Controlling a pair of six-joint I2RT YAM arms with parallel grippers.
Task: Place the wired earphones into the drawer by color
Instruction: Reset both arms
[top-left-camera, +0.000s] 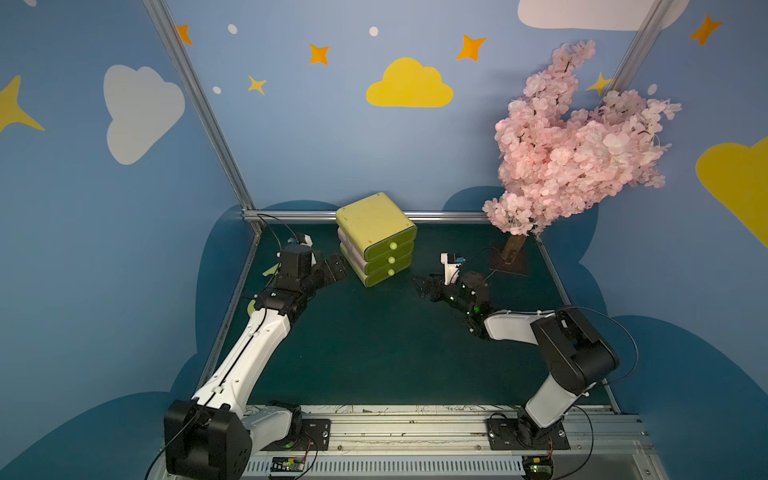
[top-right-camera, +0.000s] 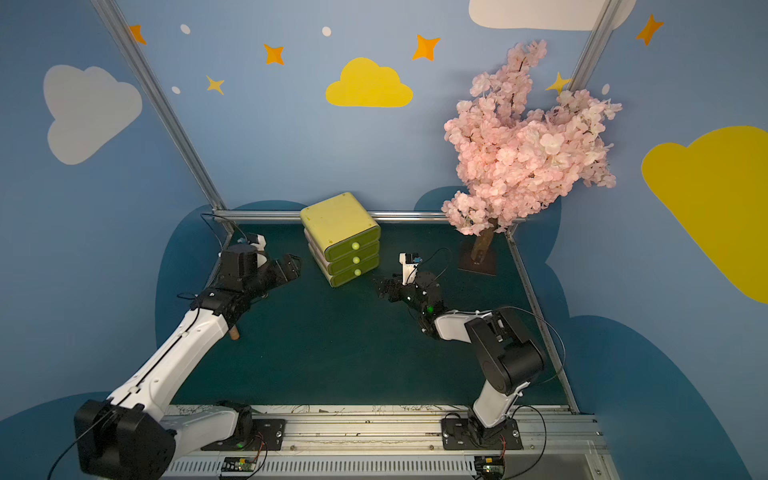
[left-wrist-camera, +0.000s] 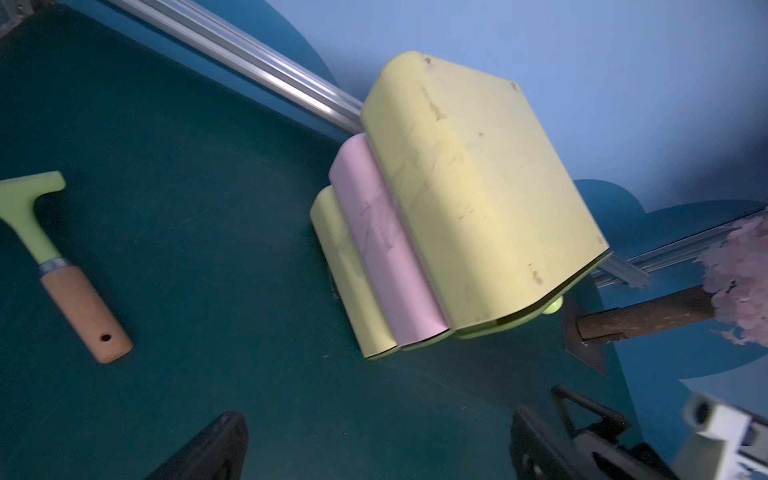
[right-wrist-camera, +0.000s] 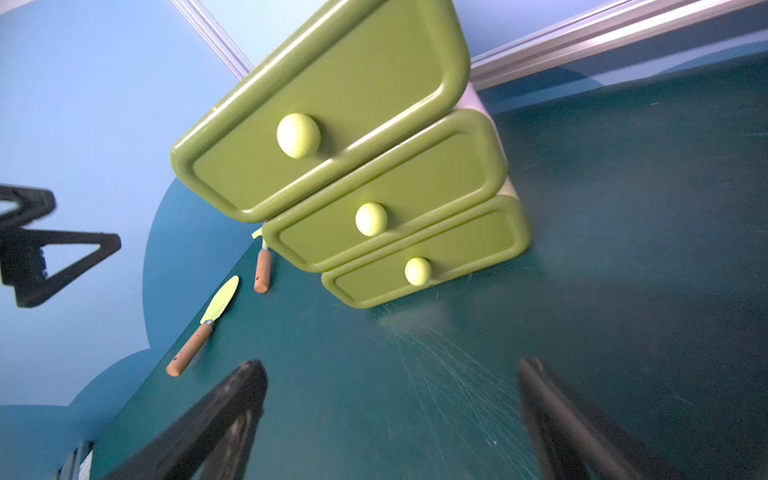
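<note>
Left pincer: I see the left pincer spread wide, nothing between its fingers; it hangs low over the mat, just beside the side wall of the drawer unit and apart from it
Right pincer: the right pincer is spread wide too and holds nothing; it points at the drawer fronts, near them but not touching
Drawer unit: the drawer unit stands between the 2 pincers, a little farther out than both; I count 3 stacked drawers, all pushed in; top drawer, middle drawer, bottom drawer; each carries 1 pale round knob; the shells read yellow, pink, yellow from the left wrist view
Wired earphones: I cannot tell where the wired earphones are; every drawer is shut
Scraper: the scraper, green head and wooden handle, lies flat on the mat on the left pincer's side away from the unit, apart from both
Spatula: the spatula, green blade and wooden handle, lies near the scraper without touching it, farther back along the left arm than the pincer tips
Blossom tree: the pink blossom tree stands beyond the right pincer, on its side away from the unit
Mat: the dark green mat shows pale scratches just ahead of the right pincer, below the bottom drawer
</note>
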